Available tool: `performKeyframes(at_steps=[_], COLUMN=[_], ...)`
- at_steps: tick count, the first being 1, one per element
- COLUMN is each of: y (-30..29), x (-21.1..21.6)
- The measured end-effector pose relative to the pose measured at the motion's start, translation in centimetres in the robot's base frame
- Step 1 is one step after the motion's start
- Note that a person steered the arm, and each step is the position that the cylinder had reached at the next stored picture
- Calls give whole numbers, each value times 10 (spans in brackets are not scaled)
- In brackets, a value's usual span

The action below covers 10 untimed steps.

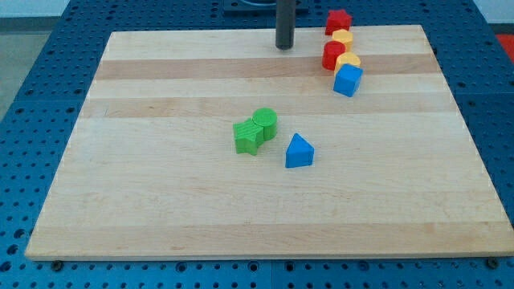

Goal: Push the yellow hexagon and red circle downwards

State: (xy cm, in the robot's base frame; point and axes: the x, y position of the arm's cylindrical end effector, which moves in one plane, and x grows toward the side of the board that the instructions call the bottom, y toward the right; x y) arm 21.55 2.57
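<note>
My tip (284, 46) rests on the wooden board (161, 201) near its top edge, left of a chain of blocks at the top right. From top to bottom the chain is a red star (338, 20), a yellow block (343, 37), the red circle (332, 54), a second yellow block (348, 61) and a blue cube (348, 80). I cannot tell which yellow block is the hexagon. The tip is apart from the red circle, about a block's width to its left.
A green circle (266, 122) and a green star (248, 137) touch near the board's middle. A blue triangle (299, 151) lies just to their lower right. A blue pegboard (32, 72) surrounds the board.
</note>
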Motion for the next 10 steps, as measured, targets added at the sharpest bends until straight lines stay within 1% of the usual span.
performKeyframes(at_steps=[1,3,4,6,8,9,10], y=[-8,4,71,151,157,156,151], x=[-23,-21,-21,-24,-24,-16,4])
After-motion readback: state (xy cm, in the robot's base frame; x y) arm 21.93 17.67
